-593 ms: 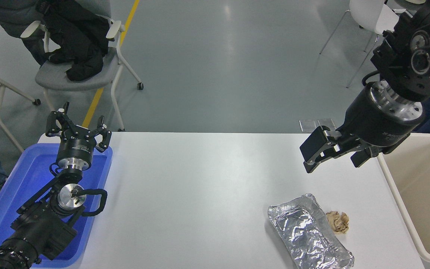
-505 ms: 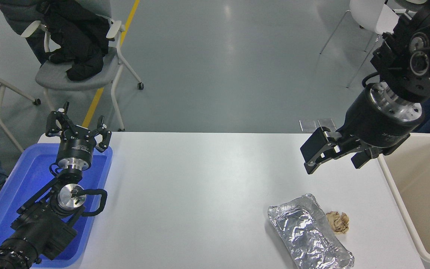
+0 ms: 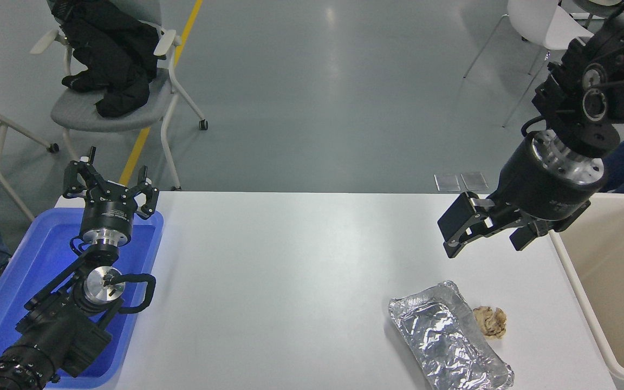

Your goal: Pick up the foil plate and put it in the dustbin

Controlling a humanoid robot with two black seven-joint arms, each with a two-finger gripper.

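Note:
The foil plate (image 3: 447,341), a crinkled silver tray, lies at the table's near right, running off toward the bottom edge. My right gripper (image 3: 486,239) hangs open and empty above the table, well behind the plate and just left of the dustbin (image 3: 576,281), the big cream bin along the table's right side. My left gripper (image 3: 109,187) is parked open over the blue tray at the far left.
A crumpled tan paper ball (image 3: 489,320) lies against the plate's right rim. A blue shallow tray (image 3: 14,276) sits under the left arm. Beyond the table are a grey chair (image 3: 122,111) with dark clothing and a white chair (image 3: 539,24).
My right gripper has sunk slightly and its wrist has shifted a little left. The foil plate and paper ball have not moved. The left arm is almost still.

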